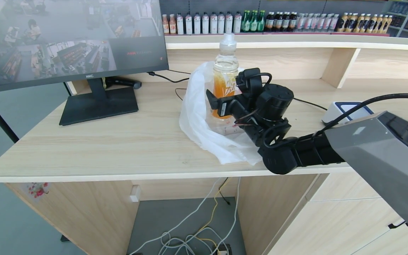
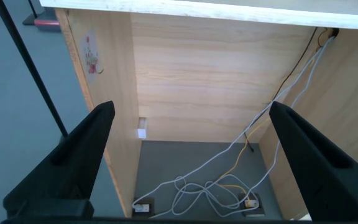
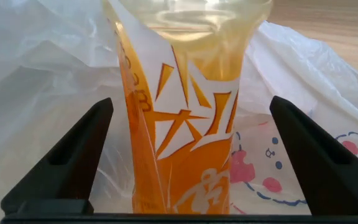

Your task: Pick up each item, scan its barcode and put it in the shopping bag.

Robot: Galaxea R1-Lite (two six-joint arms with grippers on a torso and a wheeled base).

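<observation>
Orange-labelled drink bottle (image 1: 226, 71) (clear, white cap) is standing upright inside the white shopping bag (image 1: 197, 117) on the counter (image 1: 119, 141). Right gripper (image 3: 191, 104) is straddling it from 4 o'clock, fingers spread and apart from it. Left gripper (image 2: 191, 106) is hanging released below the countertop.

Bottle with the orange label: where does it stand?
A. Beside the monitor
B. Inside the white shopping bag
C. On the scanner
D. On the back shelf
B: the bottle stands upright inside the white shopping bag, with the right gripper open around it.

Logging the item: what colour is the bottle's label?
The label is orange with white angular marks; the right wrist view shows it best.
</observation>
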